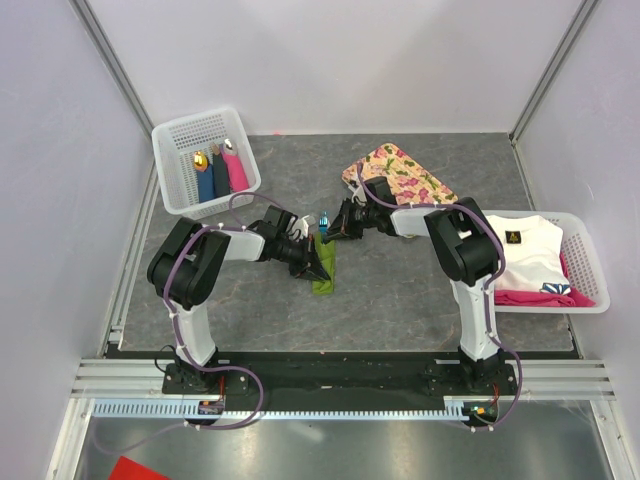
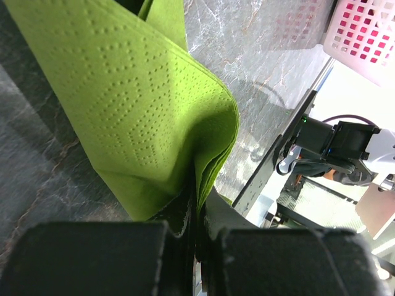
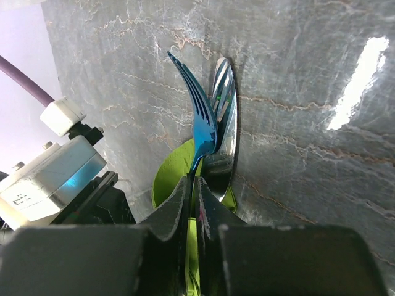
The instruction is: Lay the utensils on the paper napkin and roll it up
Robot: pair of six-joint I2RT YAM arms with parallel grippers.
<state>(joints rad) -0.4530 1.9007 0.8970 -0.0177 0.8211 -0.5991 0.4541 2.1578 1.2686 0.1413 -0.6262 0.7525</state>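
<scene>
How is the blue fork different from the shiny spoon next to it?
The fork is bright blue; the spoon is silvery like a mirror. The fork ends in thin prongs; the spoon ends in a rounded bowl. Only the fork sticks out from the shut jaws of the right gripper, close to the green napkin.

Top view: even, diffuse overhead light; the arms throw only faint, soft shadows on the grey table. Left wrist view: the paper napkin is bright and sharp, its embossing crisp, while the left gripper is a dark blur and the right-hand background is overexposed. Right wrist view: a white glare streak crosses the table; the blue fork gleams; the right gripper is dark and soft.
</scene>
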